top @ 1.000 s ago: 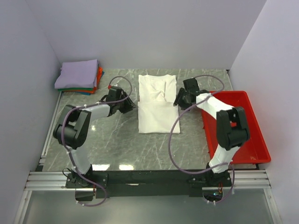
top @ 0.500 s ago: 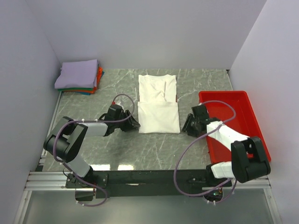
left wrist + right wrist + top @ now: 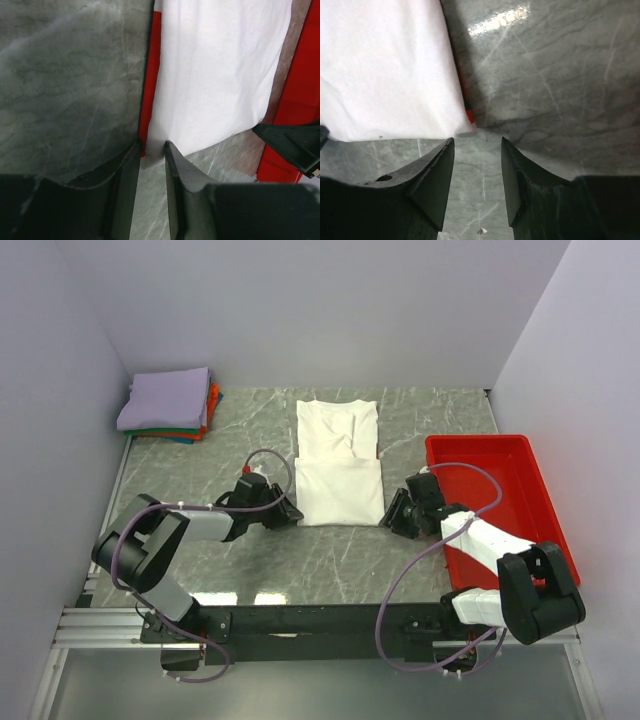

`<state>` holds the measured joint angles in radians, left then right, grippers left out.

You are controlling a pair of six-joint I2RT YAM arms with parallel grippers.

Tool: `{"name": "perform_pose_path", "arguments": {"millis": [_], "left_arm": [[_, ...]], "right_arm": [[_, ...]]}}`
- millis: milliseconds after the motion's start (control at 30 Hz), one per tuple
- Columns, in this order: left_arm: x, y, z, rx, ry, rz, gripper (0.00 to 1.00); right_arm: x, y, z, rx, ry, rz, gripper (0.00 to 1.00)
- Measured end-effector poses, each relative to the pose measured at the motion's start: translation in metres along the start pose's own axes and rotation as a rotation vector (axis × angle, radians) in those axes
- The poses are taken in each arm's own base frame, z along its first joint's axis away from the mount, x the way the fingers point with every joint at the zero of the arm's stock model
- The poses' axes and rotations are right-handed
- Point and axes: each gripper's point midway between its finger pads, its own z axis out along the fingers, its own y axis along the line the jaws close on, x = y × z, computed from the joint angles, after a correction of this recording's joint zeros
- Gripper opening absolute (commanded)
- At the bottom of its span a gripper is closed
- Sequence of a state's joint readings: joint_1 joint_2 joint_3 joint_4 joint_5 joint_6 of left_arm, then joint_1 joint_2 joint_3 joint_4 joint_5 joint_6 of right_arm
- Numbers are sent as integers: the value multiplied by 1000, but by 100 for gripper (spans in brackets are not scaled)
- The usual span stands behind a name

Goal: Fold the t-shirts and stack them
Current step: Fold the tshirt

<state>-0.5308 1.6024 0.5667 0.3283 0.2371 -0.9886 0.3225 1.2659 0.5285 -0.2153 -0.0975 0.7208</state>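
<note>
Left hand (image 3: 152, 144) and right hand (image 3: 477, 140), fingers apart, at near corners of folded white cloth t-shirt (image 3: 339, 480); wrist views show red underlayer (image 3: 150, 75).

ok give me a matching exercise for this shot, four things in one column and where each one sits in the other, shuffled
Things
1. white t-shirt
2. stack of folded t-shirts
3. red tray
4. left gripper

Places
a. far left corner of the table
b. along the table's right edge
c. middle of the table
d. at the near left corner of the white t-shirt

Pairs: 1-c, 2-a, 3-b, 4-d
</note>
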Motion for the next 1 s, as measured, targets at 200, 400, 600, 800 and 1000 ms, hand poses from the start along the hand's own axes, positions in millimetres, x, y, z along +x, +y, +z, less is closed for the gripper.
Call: {"name": "perform_pose_path", "arguments": {"millis": [200, 400, 600, 800, 1000], "left_arm": [[9, -2, 3, 2, -4, -10, 26], [13, -4, 7, 12, 3, -45, 4], [14, -4, 4, 4, 5, -46, 1], [27, 12, -20, -58, 18, -44, 1], [51, 34, -54, -85, 40, -44, 1]], "right_arm": [[1, 4, 5, -14, -5, 8, 47], [-3, 10, 13, -37, -18, 14, 27], [2, 12, 15, -40, -5, 2, 0], [27, 22, -2, -86, 24, -69, 0], [72, 23, -25, -188, 73, -121, 0]]}}
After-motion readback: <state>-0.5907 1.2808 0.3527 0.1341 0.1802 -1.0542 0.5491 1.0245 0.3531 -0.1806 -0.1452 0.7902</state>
